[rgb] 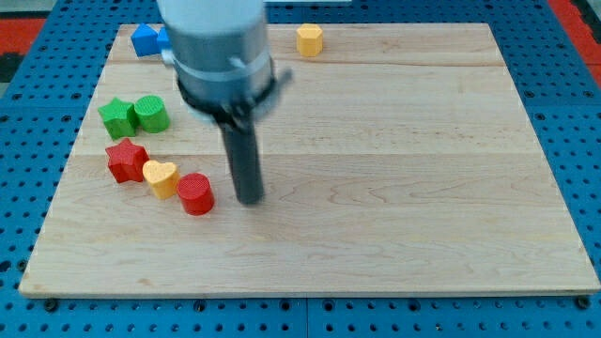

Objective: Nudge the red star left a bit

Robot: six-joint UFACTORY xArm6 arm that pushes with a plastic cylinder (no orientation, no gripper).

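Light is bright and even across the pale wooden board, with no hard glare. Shadows are soft and short: a faint one lies beside the dark rod near my tip. The grey arm housing at the upper left of the frame is blurred. The board's edges look straight.

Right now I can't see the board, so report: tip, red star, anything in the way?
My tip on the board, right of the red cylinder. Red star far left, untouched. Yellow heart and red cylinder between tip and star.
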